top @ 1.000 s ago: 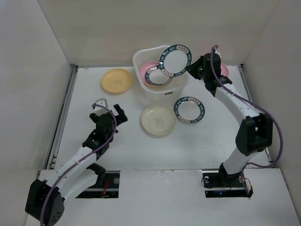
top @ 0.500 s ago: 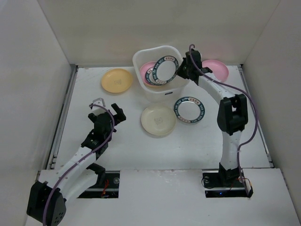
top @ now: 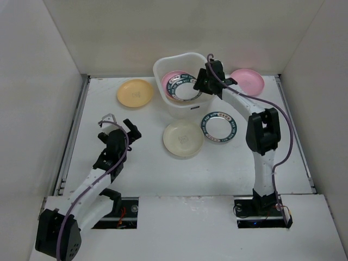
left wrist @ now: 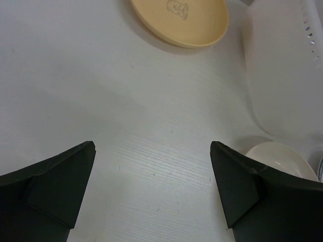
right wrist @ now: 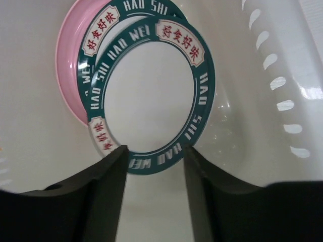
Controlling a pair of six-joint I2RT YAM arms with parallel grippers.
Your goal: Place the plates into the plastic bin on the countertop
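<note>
Plain white walls (top: 38,65) all round

The white round dish with a dark teal rim (right wrist: 150,93) reads "HAO WEI" and "HAO SHI" in white, with red Chinese characters on cream panels. The matching dish beneath it (right wrist: 101,36) shows "HAO SHI".

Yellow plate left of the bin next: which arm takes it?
Left. The left gripper hangs open over the countertop, the yellow plate ahead in its wrist view. The right gripper is at the plastic bin, jaws apart over a teal-rimmed plate inside, on the bin's right side.
</note>
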